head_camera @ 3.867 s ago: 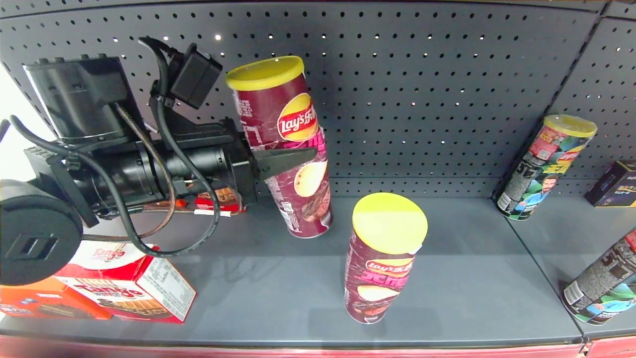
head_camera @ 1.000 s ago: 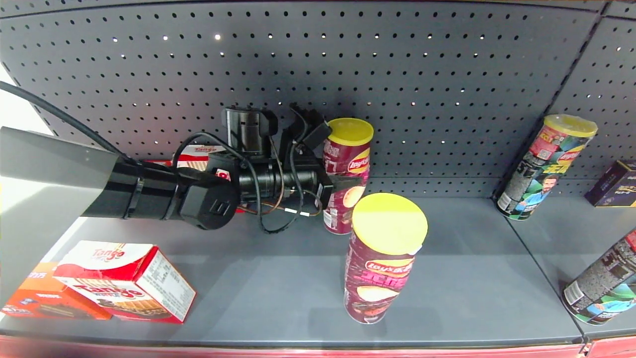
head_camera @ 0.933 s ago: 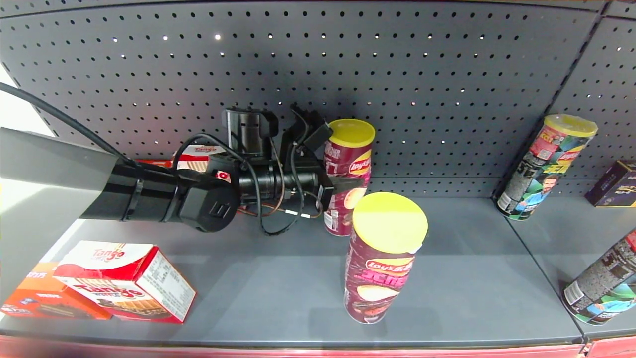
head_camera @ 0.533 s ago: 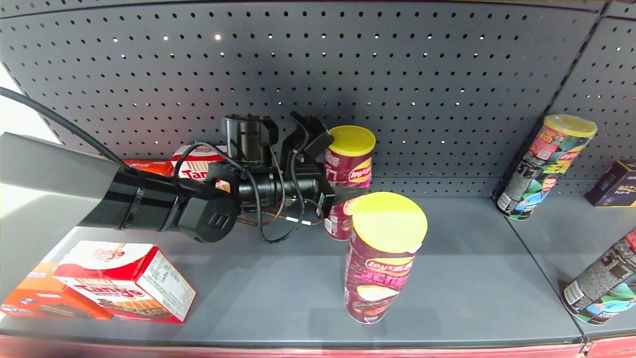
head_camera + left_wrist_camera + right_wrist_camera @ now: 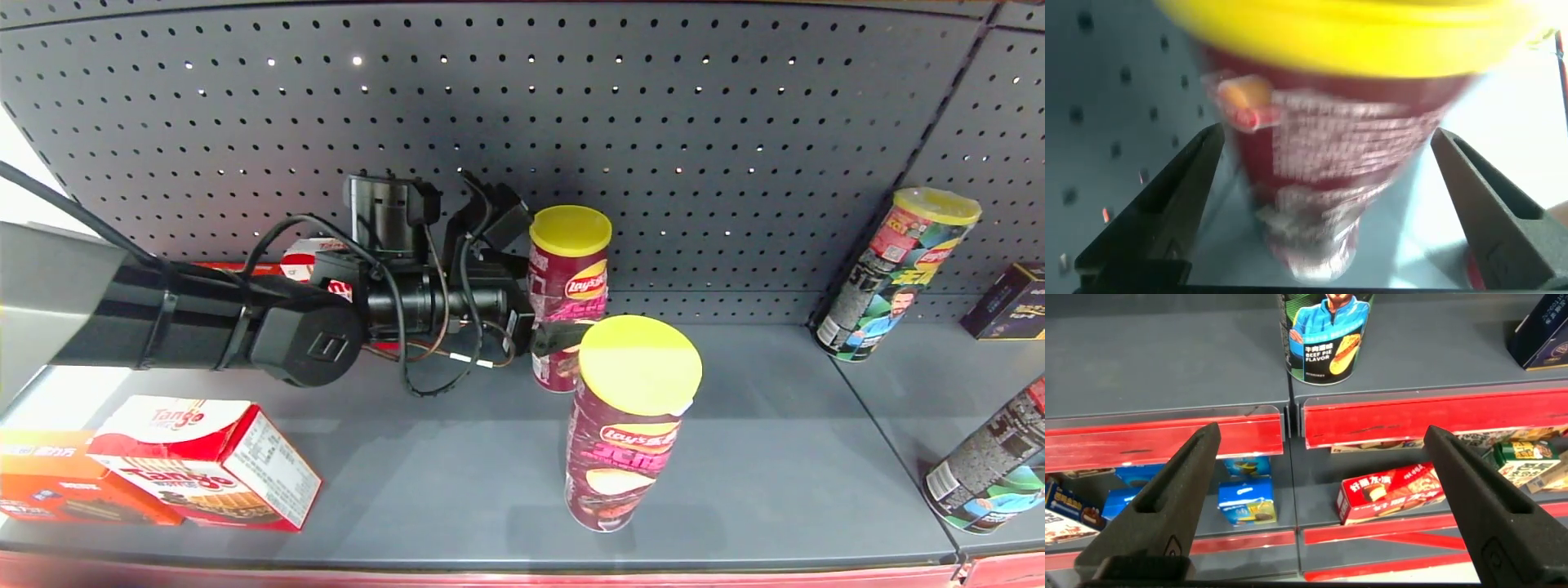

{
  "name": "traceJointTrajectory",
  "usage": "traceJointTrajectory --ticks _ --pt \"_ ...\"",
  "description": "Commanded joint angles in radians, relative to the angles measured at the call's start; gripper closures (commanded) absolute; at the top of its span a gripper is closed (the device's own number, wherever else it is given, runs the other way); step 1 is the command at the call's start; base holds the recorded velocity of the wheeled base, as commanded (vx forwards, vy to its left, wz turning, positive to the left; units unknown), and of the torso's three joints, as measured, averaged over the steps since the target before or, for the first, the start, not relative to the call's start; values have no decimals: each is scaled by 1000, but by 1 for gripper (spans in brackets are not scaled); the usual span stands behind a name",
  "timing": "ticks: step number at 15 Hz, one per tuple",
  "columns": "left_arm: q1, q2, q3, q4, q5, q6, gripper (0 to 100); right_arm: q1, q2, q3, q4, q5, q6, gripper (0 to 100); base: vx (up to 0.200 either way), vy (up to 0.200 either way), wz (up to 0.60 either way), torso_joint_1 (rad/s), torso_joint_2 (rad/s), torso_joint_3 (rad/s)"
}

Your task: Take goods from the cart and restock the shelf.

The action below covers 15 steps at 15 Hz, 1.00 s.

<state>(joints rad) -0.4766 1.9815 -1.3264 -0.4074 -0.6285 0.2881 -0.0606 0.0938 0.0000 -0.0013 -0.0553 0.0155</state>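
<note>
A: What is the setting?

B: A grey perforated back panel [image 5: 694, 122] rises behind a flat grey shelf [image 5: 775, 457] with a red strip along its front edge. The right wrist view faces shelf tiers [image 5: 1388, 416] edged in red. They hold a dark can [image 5: 1323, 335], blue packs [image 5: 1245, 502] and a red box [image 5: 1392, 494].

A: What stands on the grey shelf?

B: Two maroon cans with yellow lids stand upright in the middle. The front can [image 5: 629, 425] is near the front edge. The rear can [image 5: 569, 286] is close to the back panel, behind the front can and a little to its left. Two black-and-green cans are on the right, one at the back [image 5: 894, 273] and one at the front [image 5: 988, 474], with a dark box [image 5: 1012, 302] at the far right. On the left, a red-and-white box [image 5: 208, 461] lies near the front, just beside an orange box [image 5: 57, 490].

A: How is the arm placed?

B: The left arm [image 5: 188, 327] comes in from the left, stretched roughly level above the shelf, with its wrist toward the rear can. The left gripper [image 5: 1327, 139] has its fingers spread wide, one on each side of that can. Lower down they are clear of its sides, and the can rests on its own base on the shelf.

A: And the other one?

B: The right gripper [image 5: 1323, 431] is also spread wide, with nothing between its fingers.
</note>
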Motion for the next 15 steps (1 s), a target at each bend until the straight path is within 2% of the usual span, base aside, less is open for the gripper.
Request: traceJointTrajectory --ticks 1,5,8,9,15 --pt "1 -53 -1 36 13 6 0 -1 1 0 0 0 0 0 0 0 0 0 0 0" --pt "3 -66 -2 42 55 13 0 -1 1 0 0 0 0 0 0 0 0 0 0 0" --pt "21 -76 -4 130 139 103 0 -1 1 0 0 0 0 0 0 0 0 0 0 0" --pt "21 -81 -2 136 167 111 0 -1 1 0 0 0 0 0 0 0 0 0 0 0" --pt "21 -82 -2 134 268 112 0 -1 1 0 0 0 0 0 0 0 0 0 0 0"
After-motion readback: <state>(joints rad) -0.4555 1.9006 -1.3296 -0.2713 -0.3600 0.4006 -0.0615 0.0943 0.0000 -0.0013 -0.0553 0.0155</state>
